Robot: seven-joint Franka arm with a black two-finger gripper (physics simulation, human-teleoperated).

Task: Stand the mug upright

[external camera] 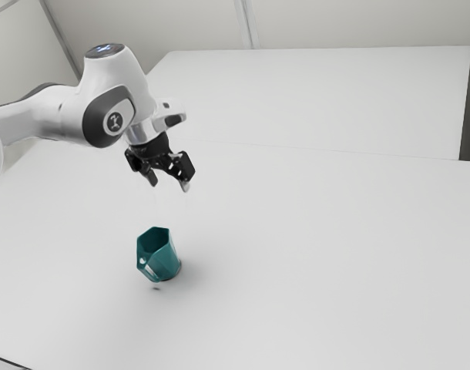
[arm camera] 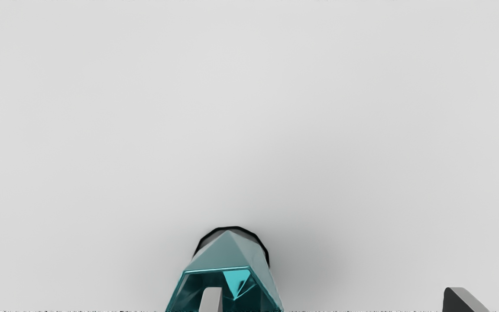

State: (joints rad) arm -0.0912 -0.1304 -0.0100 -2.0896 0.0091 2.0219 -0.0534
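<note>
a teal mug (external camera: 164, 262) stands mouth up on the pale bench (external camera: 335, 254), seated on its dark-edged base (arm camera: 232, 227), directly below the robot's black fingers (external camera: 186, 167), at their 6 o'clock in the exterior view. the fingers are spread wide, hold nothing and hang well clear above the mug; in the wrist view one of them crosses its mouth. what appears to be the handle juts toward 7 o'clock in the exterior view, though its outline is hard to read there.

the mug likely handles as a light, stiff vessel that will not give under a squeeze; its glossy skin could prove slippery, and a hard knock might chip the rim (arm camera: 217, 269) if it is ceramic or glass. the surest hold is probably across two opposite flat facets at mid-height, square to the walls, keeping off the handle; pads set on a corner between facets could make it twist, and a push high on the rim could tip it.
</note>
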